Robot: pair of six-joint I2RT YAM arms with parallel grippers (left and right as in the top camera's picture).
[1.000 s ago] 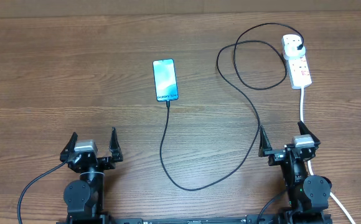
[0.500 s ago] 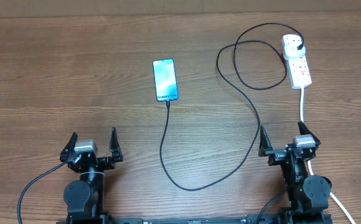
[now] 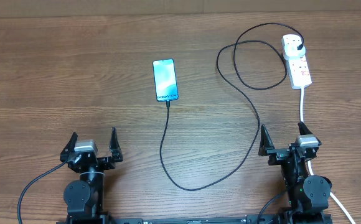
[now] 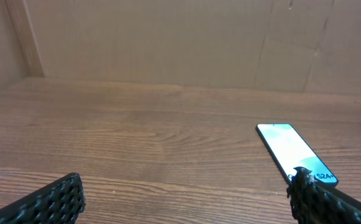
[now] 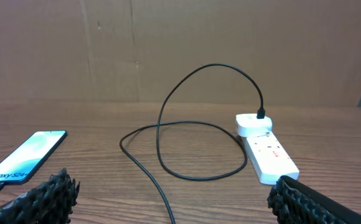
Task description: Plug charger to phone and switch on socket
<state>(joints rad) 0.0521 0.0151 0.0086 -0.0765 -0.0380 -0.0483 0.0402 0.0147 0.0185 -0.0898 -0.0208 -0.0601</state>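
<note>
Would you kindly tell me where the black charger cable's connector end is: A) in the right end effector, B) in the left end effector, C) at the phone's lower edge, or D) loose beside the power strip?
C: in the overhead view, the charger cable runs up to the lower edge of the phone.

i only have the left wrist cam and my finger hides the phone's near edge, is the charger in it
Observer: From overhead, the tip of the charger meets the near short edge of the phone; it looks plugged in.
Operator: where does the other end go
Observer: It is plugged into the far end of the socket, over on the right side.
Operator: is the right arm at the socket
Observer: No. The right gripper hangs open on the near side, apart from the socket, holding nothing.
</note>
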